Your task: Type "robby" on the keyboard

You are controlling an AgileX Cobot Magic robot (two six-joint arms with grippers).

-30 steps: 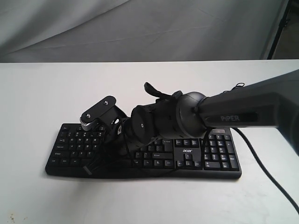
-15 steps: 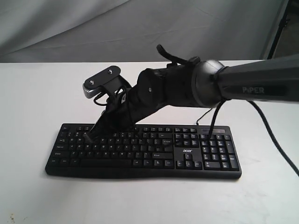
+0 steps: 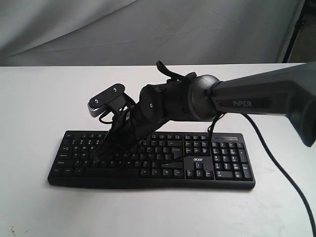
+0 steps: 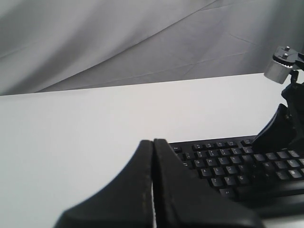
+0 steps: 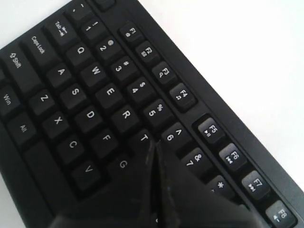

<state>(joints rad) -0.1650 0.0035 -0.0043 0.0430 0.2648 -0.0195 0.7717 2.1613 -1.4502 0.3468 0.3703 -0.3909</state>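
The black keyboard (image 3: pixel 212 163) with white legends and an "acer" logo lies on the white table (image 3: pixel 39 98). My right arm reaches across it from the right. The right gripper (image 3: pixel 103 152) is shut with nothing in it and points down at the left half of the keys. In the right wrist view its tip (image 5: pixel 153 145) sits just above the keyboard (image 5: pixel 71 95), right beside the T key (image 5: pixel 141 137), towards 6. The left gripper (image 4: pixel 153 142) is shut and empty, well above the table. The keyboard's (image 4: pixel 228 164) left end lies just past it.
A grey cloth backdrop (image 3: pixel 148 29) hangs behind the table. A black cable (image 3: pixel 286 173) trails over the table to the right of the keyboard. A dark stand (image 3: pixel 296 24) rises at the far right. The right arm's wrist camera (image 4: pixel 280 66) shows in the left wrist view.
The right gripper rose from low over the keyboard's front edge, swung to the far rows, then came down a little and shifted right over the letter keys.
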